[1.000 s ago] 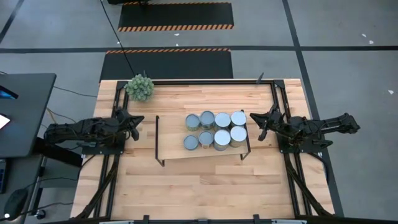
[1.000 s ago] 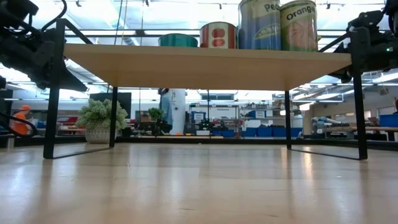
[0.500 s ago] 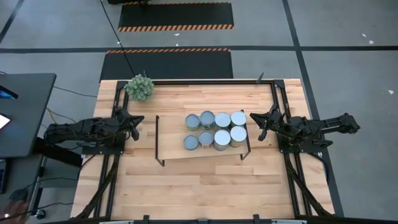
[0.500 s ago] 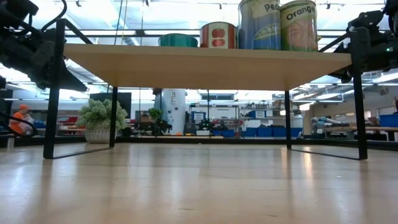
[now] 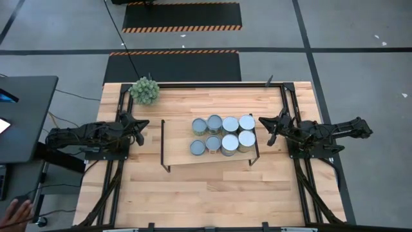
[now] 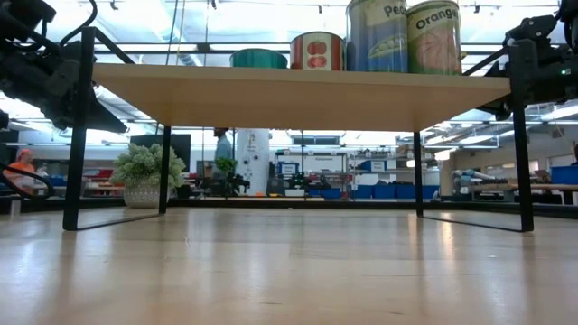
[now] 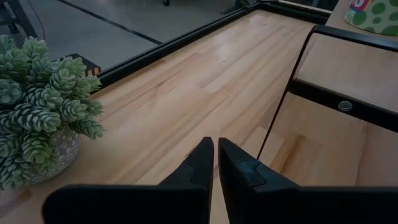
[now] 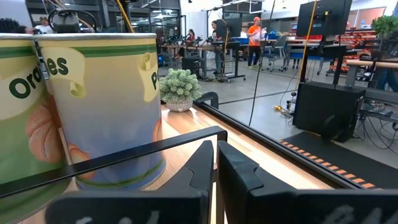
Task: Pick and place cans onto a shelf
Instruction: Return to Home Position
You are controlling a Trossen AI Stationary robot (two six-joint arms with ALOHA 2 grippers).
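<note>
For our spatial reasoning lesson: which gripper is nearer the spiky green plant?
Left. The left gripper sits close to the plant, off the bare end of the shelf; the right gripper waits across it, beside the cans.

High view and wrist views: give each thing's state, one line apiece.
shelf: standing on the table, loaded at its right end
cans: eight, upright, on the shelf in two rows
left gripper: shut, empty
right gripper: shut, empty
plant: upright, on the table
</note>
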